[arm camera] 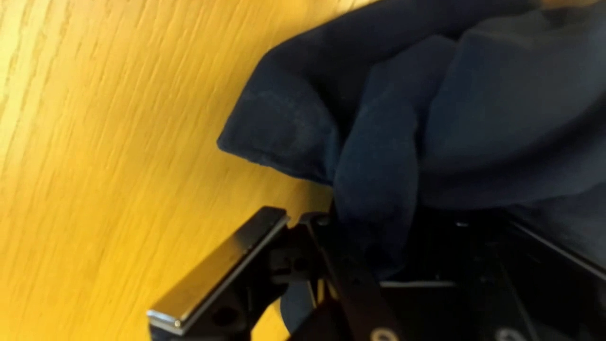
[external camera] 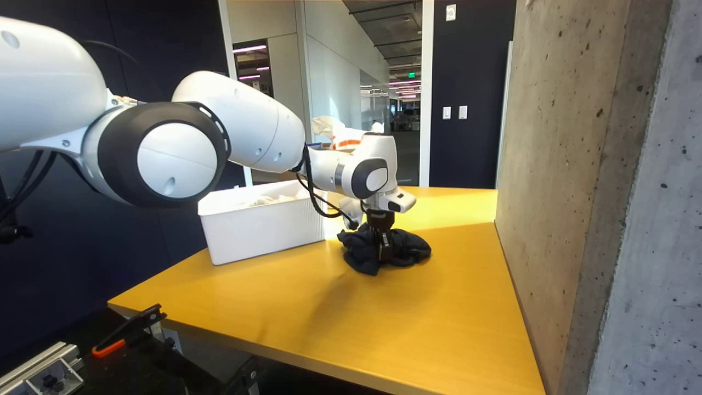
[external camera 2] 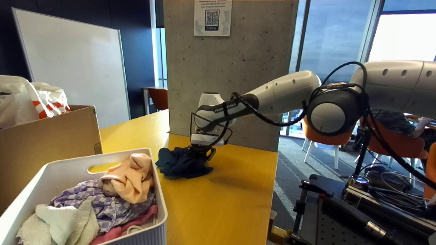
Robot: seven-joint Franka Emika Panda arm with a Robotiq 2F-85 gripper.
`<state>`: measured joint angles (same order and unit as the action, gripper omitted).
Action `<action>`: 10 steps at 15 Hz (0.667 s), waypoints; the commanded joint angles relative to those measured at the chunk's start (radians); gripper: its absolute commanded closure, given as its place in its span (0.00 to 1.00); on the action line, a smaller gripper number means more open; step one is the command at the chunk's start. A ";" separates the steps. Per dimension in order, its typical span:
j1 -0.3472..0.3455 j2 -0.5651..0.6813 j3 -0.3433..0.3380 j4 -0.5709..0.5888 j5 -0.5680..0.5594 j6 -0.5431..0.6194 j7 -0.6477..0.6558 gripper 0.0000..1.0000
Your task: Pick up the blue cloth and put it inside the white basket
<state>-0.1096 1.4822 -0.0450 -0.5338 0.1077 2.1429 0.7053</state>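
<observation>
The dark blue cloth (external camera: pixel 411 250) lies crumpled on the yellow table. It shows in both exterior views (external camera 2: pixel 178 165) and fills the upper right of the wrist view (arm camera: pixel 393 118). My gripper (external camera: pixel 384 249) points straight down into the middle of the cloth at table height. In the wrist view its fingers (arm camera: pixel 378 225) look closed in around a fold of the cloth; one fingertip shows plainly against the table, the other is hidden in dark fabric. The white basket (external camera: pixel 263 233) stands beside the cloth on the table. In an exterior view the basket (external camera 2: pixel 162 200) holds peach, purple checked, pale green and pink cloths.
A cardboard box (external camera 2: pixel 58 143) with white plastic bags (external camera 2: pixel 20 102) stands beyond the basket. A concrete column (external camera 2: pixel 231 75) rises at the table's edge behind the gripper. The yellow table (external camera: pixel 356 323) extends on the arm's side of the cloth.
</observation>
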 commanded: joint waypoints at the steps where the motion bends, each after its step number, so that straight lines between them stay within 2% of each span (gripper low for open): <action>1: -0.009 0.021 -0.003 0.064 0.005 0.018 0.015 0.95; 6: -0.001 0.033 0.000 0.179 0.000 0.054 0.019 0.95; 7: 0.008 -0.032 0.001 0.087 -0.002 0.111 0.015 0.95; 10: 0.034 -0.062 -0.002 0.101 -0.008 0.180 0.024 0.95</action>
<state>-0.0990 1.4565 -0.0469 -0.4330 0.1066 2.2626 0.7130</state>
